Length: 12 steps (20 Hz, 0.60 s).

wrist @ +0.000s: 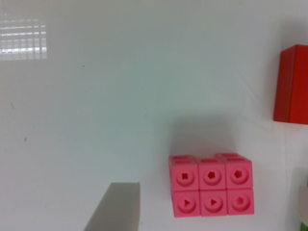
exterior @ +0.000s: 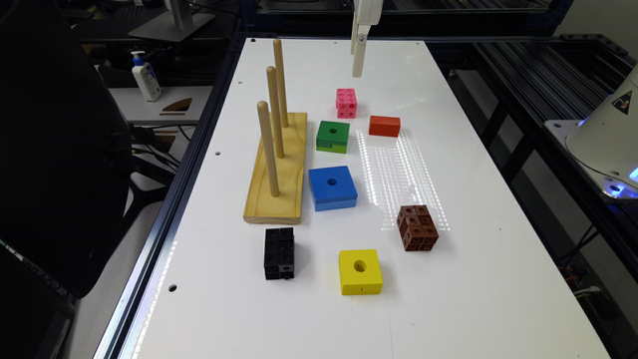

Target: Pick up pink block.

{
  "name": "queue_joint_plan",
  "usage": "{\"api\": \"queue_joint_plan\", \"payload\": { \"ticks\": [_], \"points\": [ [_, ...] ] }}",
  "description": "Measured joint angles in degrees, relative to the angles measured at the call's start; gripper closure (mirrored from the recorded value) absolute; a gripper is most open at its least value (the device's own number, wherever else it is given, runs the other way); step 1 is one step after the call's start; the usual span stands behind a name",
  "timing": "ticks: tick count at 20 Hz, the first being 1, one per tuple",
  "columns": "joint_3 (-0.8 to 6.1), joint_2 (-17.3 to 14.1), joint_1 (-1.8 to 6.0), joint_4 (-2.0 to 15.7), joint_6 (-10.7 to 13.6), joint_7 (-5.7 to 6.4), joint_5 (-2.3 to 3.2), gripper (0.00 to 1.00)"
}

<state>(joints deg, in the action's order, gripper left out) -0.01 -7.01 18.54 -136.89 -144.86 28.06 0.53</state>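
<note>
Green block (exterior: 333, 135), blue block (exterior: 332, 188), yellow block (exterior: 360, 271) beside a wooden peg stand (exterior: 276, 169).

**Open table behind the pink block, crowding in front**

My gripper (exterior: 358, 62) hangs above the pink block (exterior: 346, 103). That far side is open. The green block (exterior: 333, 136) sits just beside the pink one on its near side, and the red-orange block (exterior: 384, 125) stands near, toward the exterior view's right. The wooden peg stand (exterior: 277, 167) walls off the exterior view's left.
</note>
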Motion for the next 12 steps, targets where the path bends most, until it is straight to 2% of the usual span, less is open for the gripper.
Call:
{"api": "queue_joint_plan", "payload": {
  "ticks": [6,12],
  "points": [
    [0.0,-5.65,0.0,0.11,-5.51,0.0,0.0,0.0],
    [0.31,-6.3,-0.01,0.88,-6.16,0.0,0.0,0.0]
  ]
}}
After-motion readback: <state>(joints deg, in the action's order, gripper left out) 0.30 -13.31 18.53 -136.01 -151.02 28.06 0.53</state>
